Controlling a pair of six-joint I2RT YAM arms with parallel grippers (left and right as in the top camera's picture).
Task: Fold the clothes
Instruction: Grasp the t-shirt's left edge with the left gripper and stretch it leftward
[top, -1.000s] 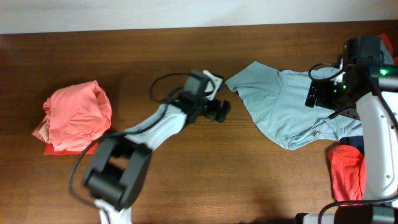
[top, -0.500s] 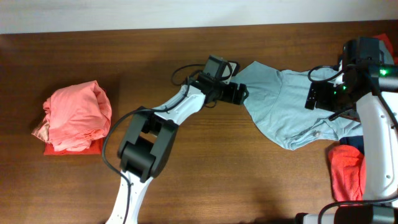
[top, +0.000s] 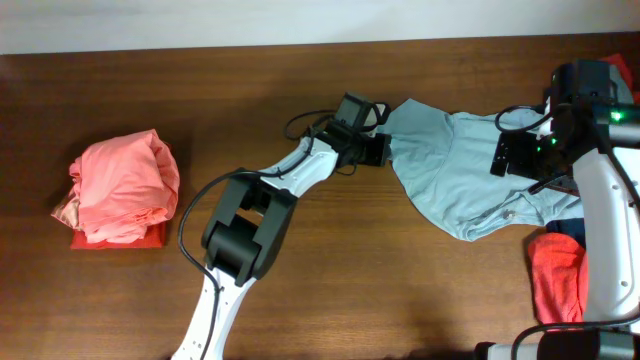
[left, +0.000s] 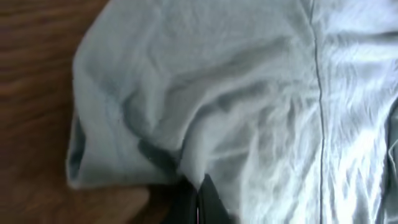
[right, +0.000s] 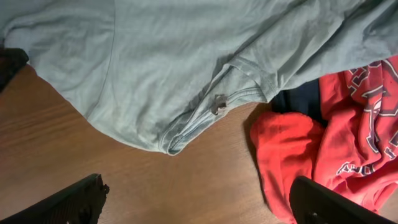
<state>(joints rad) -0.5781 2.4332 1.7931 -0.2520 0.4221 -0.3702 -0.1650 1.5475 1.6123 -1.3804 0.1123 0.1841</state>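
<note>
In the overhead view, the pale grey-blue T-shirt (top: 450, 170) lies crumpled on the brown table (top: 300, 80) in the upper right part of the frame, with one sleeve pointing to the upper centre. The left gripper (top: 384, 149) is at the left edge of this sleeve, and its arm reaches there from the bottom centre of the frame. From above I cannot tell how its jaws stand. The right gripper (top: 518, 152) hangs over the right part of the same shirt, and its jaws are also not clear from here. A coral pile (top: 125, 188) sits far away at the left side, and a coral-red T-shirt (top: 555, 280) with a bit of navy cloth (top: 570, 225) lies at the lower right, just under the hem of the grey-blue one. In the left wrist view, the grey-blue shirt (left: 249, 93) fills almost the whole frame, and only a strip of table (left: 31, 62) shows at the left. The left gripper (left: 197, 188) is at the bottom centre with its fingers pressed together, and they pinch a raised fold of the fabric near the sleeve edge. In the right wrist view, the right gripper (right: 198, 185) has its two fingers spread wide, one at each lower corner, and nothing is between them; it is above the table. The grey-blue shirt (right: 186, 62) covers the upper part of the frame, the coral-red T-shirt (right: 280, 149) and a white-printed red T-shirt (right: 360, 124) lie at the right, and the navy cloth (right: 298, 96) shows between them and the hem.
</note>
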